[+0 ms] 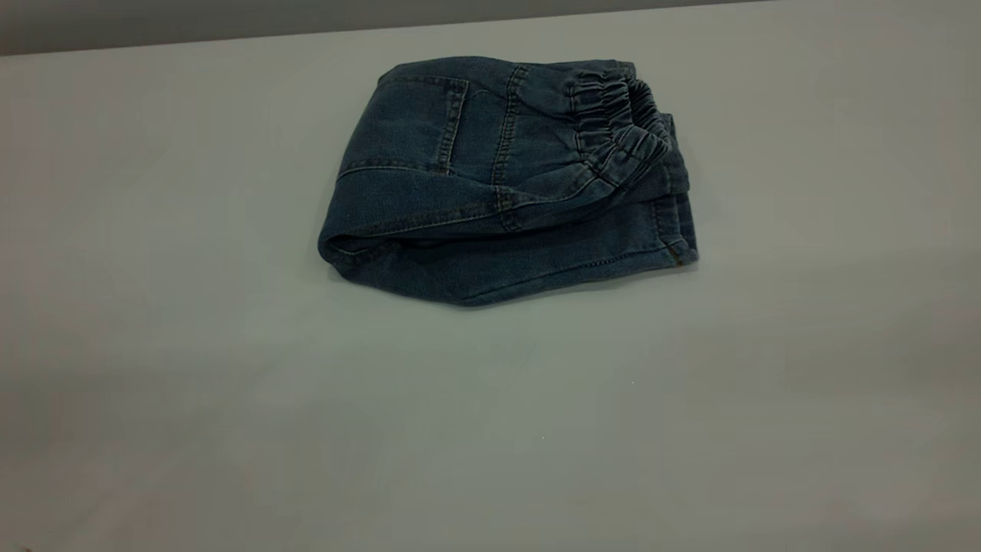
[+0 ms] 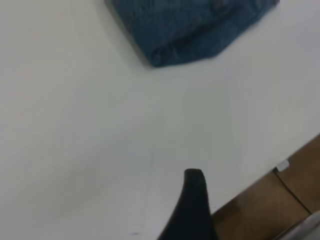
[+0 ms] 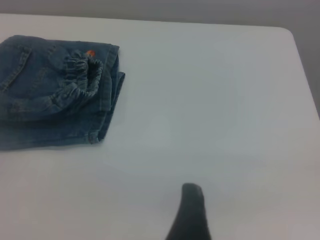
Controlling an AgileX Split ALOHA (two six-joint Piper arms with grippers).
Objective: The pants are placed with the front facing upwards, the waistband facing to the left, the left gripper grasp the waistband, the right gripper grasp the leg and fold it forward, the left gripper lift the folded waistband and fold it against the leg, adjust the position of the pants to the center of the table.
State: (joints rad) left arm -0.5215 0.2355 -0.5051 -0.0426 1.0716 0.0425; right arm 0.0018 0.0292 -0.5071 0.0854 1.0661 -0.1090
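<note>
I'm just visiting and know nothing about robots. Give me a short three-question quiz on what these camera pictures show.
1. True or false: the blue denim pants lie folded on the pale grey table.
2. In the exterior view, which side does the gathered elastic waistband face? A left, B right.
3. Fill in: neither arm touches the pants; in the left wrist view only one black ____ of the left gripper shows.

Key: 1 true. 2 B. 3 finger; whether its jaws are open or shut cannot be seen.
</note>
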